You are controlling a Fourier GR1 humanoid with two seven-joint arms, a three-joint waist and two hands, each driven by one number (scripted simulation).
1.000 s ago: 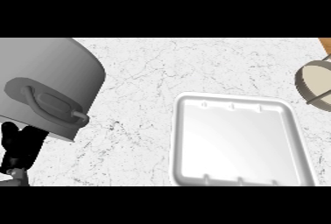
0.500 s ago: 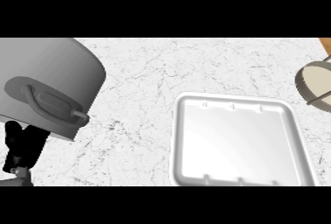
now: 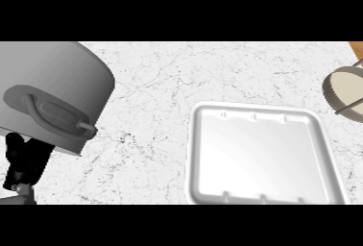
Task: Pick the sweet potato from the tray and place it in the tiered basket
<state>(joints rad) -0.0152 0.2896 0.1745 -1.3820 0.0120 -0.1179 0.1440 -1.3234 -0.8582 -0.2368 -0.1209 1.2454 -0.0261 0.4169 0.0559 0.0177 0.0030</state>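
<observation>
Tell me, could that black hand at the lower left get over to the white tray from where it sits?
Probably yes. The left hand hangs by the grey pot, and only bare counter lies between it and the white tray. No sweet potato shows.

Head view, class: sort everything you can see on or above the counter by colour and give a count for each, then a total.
Grey: 1, the pot at upper left.
Black: 1, the left hand below it at the left edge.
White: 1, the tray, with nothing showing in it.
Tan: 1, the tiered basket, cut off at the right edge.
Total: 4. No sweet potato shows.
</observation>
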